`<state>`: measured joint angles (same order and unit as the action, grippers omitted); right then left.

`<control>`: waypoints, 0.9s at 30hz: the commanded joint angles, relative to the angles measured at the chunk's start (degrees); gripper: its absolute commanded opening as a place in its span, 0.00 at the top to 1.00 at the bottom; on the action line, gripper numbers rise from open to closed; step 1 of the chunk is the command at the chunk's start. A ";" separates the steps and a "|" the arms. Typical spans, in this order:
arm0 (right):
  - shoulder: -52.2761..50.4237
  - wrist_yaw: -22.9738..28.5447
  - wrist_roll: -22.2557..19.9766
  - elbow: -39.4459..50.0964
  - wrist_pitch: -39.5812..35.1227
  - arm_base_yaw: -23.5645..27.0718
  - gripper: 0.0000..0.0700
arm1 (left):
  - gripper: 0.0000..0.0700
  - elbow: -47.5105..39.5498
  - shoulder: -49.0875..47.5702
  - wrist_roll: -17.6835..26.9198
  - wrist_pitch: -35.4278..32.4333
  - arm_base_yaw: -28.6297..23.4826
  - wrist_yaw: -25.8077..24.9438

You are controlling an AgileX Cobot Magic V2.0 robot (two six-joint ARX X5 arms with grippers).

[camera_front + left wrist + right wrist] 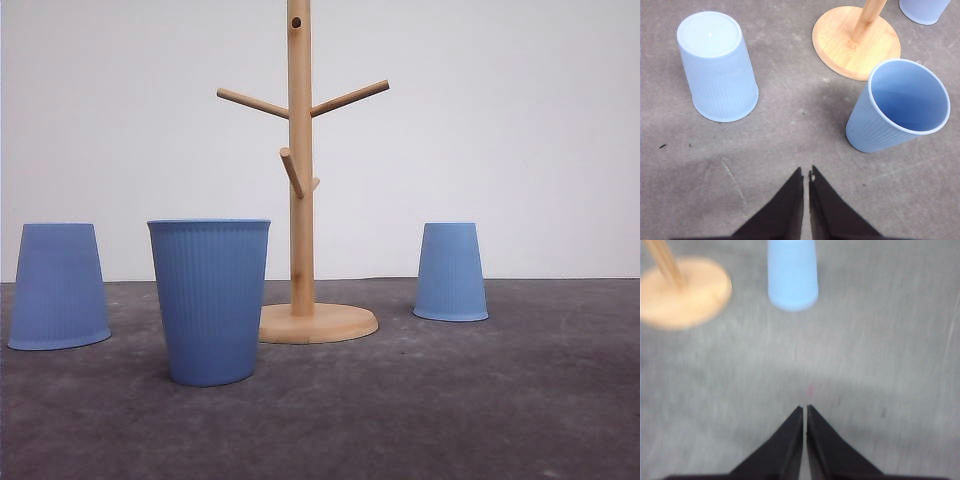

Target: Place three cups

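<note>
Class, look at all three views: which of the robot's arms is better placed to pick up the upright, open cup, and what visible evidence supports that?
Probably the left. The left gripper, shut and empty, has the upright cup close ahead beside the wooden stand. The right gripper faces the inverted right-hand cup.

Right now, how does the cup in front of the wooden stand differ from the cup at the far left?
The front cup stands upright with its mouth open upward; the left cup stands upside down, flat base on top. The front cup stands close beside the wooden stand, hiding part of its base in the front view; the left cup stands well apart from it. Both are light blue with fine ribbing, the same tapered shape.
</note>
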<state>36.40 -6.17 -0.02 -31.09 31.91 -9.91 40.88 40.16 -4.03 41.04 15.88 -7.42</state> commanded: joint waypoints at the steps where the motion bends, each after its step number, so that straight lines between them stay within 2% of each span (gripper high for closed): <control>1: 0.50 -1.01 3.29 -1.12 2.38 -0.13 0.99 | 1.00 0.90 0.33 0.59 -0.42 0.15 0.15; 3: 0.89 -4.35 5.63 -1.44 4.58 -0.13 0.99 | 1.00 0.90 0.33 0.57 -0.42 0.15 0.15; 8: 2.87 -19.69 10.59 -2.42 3.78 -0.13 0.99 | 1.00 0.90 0.33 0.56 -0.37 0.15 0.15; 10: 4.18 -22.52 11.59 -3.12 3.68 -0.14 0.99 | 1.00 0.90 0.33 0.55 -0.37 0.15 0.15; 15: 7.27 -22.92 11.21 -4.71 3.73 -0.13 0.99 | 1.00 0.90 0.33 0.50 -0.35 0.15 0.17; 22: 10.32 -21.88 7.68 -5.35 3.77 -0.13 0.98 | 0.99 0.90 1.74 -3.05 2.07 -0.20 1.45; 23: 10.43 -21.87 7.11 -5.35 3.76 -0.13 0.93 | 0.98 0.90 2.06 -3.01 2.60 -0.22 1.44; 24: 10.43 -21.85 6.62 -5.35 3.73 -0.13 0.84 | 0.93 0.90 2.31 -3.00 2.87 -0.22 1.42; 27: 10.30 -20.89 6.43 -5.35 3.70 -0.13 0.42 | 0.49 0.90 2.54 -2.93 2.73 -0.22 1.36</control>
<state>46.48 -27.45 7.50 -35.46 36.13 -10.02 40.88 42.43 -6.90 44.39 15.62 -6.11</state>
